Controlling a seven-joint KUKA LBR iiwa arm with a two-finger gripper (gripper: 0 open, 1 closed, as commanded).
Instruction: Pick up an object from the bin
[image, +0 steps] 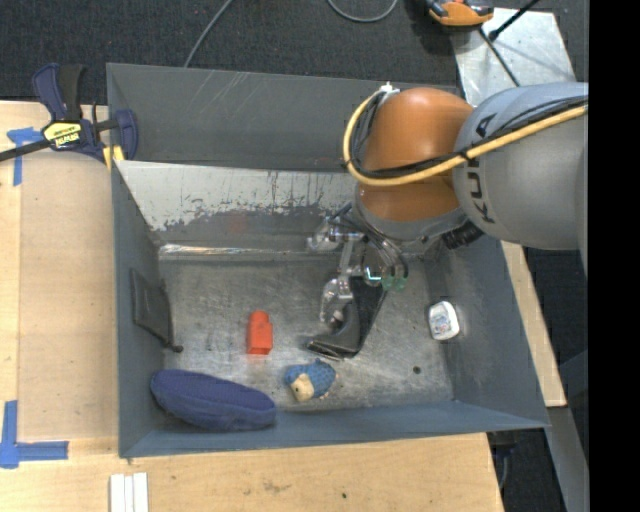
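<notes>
**In the bin's middle: gripper down, no pick confirmed**

In the camera view, the gripper (343, 325) is seen low over the middle of the bin (470, 300), near the floor. Whether it is open or closed cannot be told, and a dark shape at its lower end cannot be separated from the gripper itself. No thing can therefore be said to be held.

Nearest to it, just below in the frame, a small blue-and-tan lump (308, 381) is seen. An orange block (259, 332) lies to the left and a white piece (442, 320) to the right. A blue cloth (210, 400) lies at the lower left and a black slab (150, 305) leans at the left wall.

The approach is judged done. The grasp is unconfirmed, and the lift is judged still to be made.
</notes>
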